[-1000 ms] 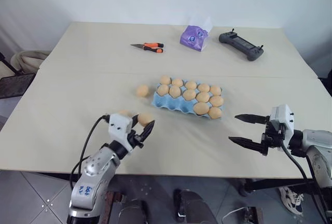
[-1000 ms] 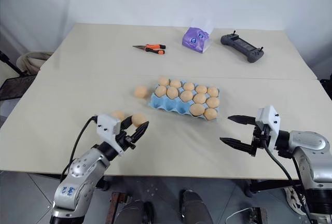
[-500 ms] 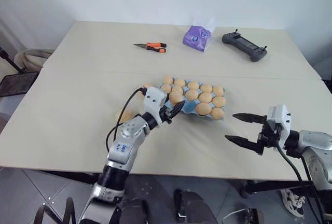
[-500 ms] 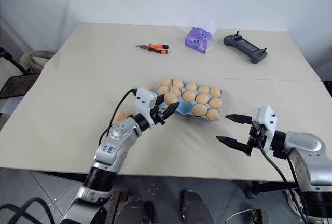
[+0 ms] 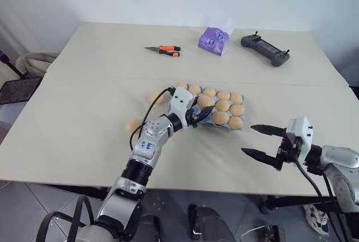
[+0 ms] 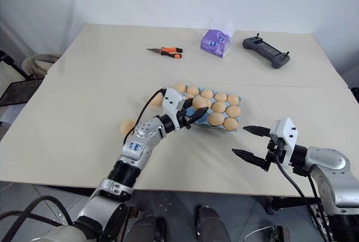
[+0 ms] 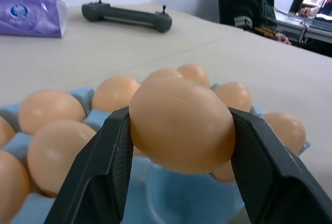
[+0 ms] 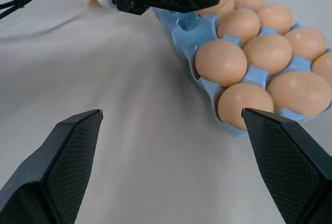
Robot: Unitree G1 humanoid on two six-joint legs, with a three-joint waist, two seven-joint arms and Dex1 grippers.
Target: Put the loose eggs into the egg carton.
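Since a second ago, your left gripper point(image 5: 201, 115) has swung from the near left part of the table point(image 5: 84, 113) up and to the right, carrying an egg point(image 7: 180, 123) with it. That gripper now hovers over the near left corner of the blue egg carton point(image 5: 210, 120), its two black fingers point(image 7: 101, 167) clamped on the egg's sides. The wrist view shows the egg hanging just above an empty blue cup, with filled cups around it.

The carton sits at the table's centre, most cups holding eggs. Two loose eggs remain on the table: one point(image 5: 133, 125) at about nine o'clock from the carton, well apart from it, and another point(image 5: 155, 96) just beside the carton's left end, at about ten o'clock, partly hidden by your arm.

Your right gripper point(image 5: 261, 140) hovers at about four o'clock from the carton, fingers spread wide with nothing between them.

Far across the table, at twelve o'clock, lie orange-handled pliers point(image 5: 162, 50), a purple pouch point(image 5: 213, 40) and a dark controller point(image 5: 265, 50).
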